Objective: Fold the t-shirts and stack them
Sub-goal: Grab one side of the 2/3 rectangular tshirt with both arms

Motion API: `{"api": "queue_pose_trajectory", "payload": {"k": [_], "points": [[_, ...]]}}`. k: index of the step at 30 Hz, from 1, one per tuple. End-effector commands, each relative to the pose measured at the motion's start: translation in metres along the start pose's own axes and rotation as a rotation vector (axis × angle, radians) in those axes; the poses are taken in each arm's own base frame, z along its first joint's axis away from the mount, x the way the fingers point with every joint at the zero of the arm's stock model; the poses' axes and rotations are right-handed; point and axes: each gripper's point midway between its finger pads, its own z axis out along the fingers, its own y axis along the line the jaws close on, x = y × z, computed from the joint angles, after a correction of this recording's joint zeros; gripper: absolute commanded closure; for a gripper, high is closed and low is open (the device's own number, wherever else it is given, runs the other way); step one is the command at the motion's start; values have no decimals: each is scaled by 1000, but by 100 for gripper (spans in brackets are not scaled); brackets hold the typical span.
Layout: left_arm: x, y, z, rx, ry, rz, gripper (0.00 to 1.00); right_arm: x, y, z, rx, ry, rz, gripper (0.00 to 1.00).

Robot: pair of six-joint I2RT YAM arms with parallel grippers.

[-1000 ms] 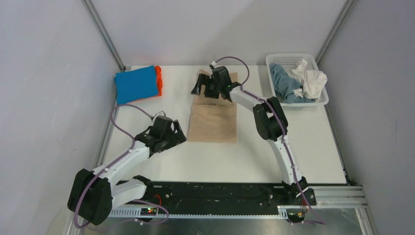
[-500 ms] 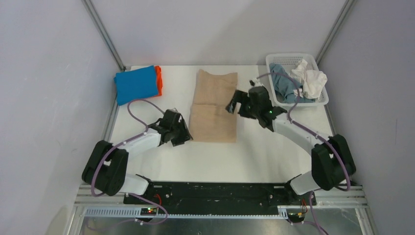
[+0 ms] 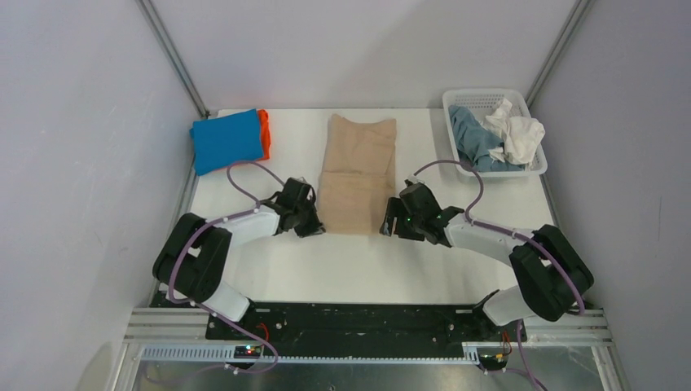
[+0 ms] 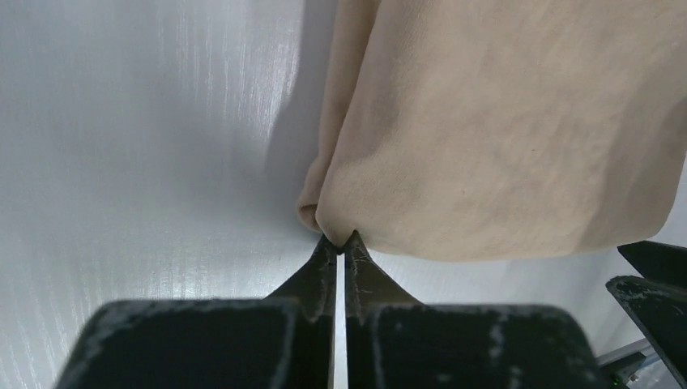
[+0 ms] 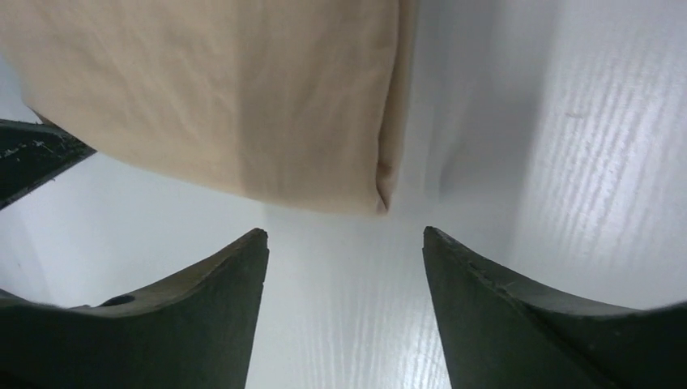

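By the beige t-shirt (image 3: 356, 175), both arms (image 3: 244, 226) (image 3: 486, 236) bend low.

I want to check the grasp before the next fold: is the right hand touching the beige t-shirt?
Apart. The right wrist view shows the right hand open, with bare white table between it and the near corner of the beige t-shirt.

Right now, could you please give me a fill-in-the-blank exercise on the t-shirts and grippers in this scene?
1. The right gripper is ____, just short of the beige t-shirt's near right corner.
2. The left gripper is ____, tips at its near left corner.
3. The blue t-shirt lies folded on the orange t-shirt at the table's far ____ corner.
4. The white t-shirt and grey-blue t-shirt lie ____ the mesh basket.
Missing words: open; shut; left; inside.
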Motion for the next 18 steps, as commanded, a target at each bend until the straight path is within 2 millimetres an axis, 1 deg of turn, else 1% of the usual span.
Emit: {"api": "queue_pose_trajectory", "payload": {"k": [1,4,5,6,7,8,9,10,11,12,13,14,15,16,17,18], "points": [[4,18,6,-69,-14,14,100,-16,3,16,19,-88,20,31],[3,15,4,-39,-31,27,100,-9,-4,26,52,-75,13,40],[5,15,2,-27,-37,32,100,-6,-6,26,66,-71,2,44],[3,10,2,5,-51,35,100,-2,-7,27,74,-63,-8,48],[7,11,0,20,-56,34,100,1,-9,28,79,-61,-16,55],[4,7,-2,43,-72,37,100,4,-7,28,72,-59,-24,59],[7,9,-5,48,-78,37,100,10,-8,30,55,-55,-28,69],[7,8,-6,50,-90,39,100,12,-5,30,38,-53,-32,74],[10,7,-10,59,-98,45,100,15,0,31,4,-51,-35,85],[10,6,-13,64,-110,48,100,20,3,30,-17,-31,-39,89],[20,10,-13,60,-98,52,100,24,3,29,-21,-19,-42,97],[20,9,-18,70,-116,56,100,30,7,27,-33,-11,-55,99],[33,16,-18,62,-97,58,100,38,3,21,-20,13,-64,100],[35,13,-26,87,-115,59,100,47,4,17,-19,30,-85,100],[51,22,-26,79,-93,58,100,56,1,8,-11,47,-92,100],[54,19,-35,108,-109,56,100,68,4,1,-26,72,-108,100]]}}
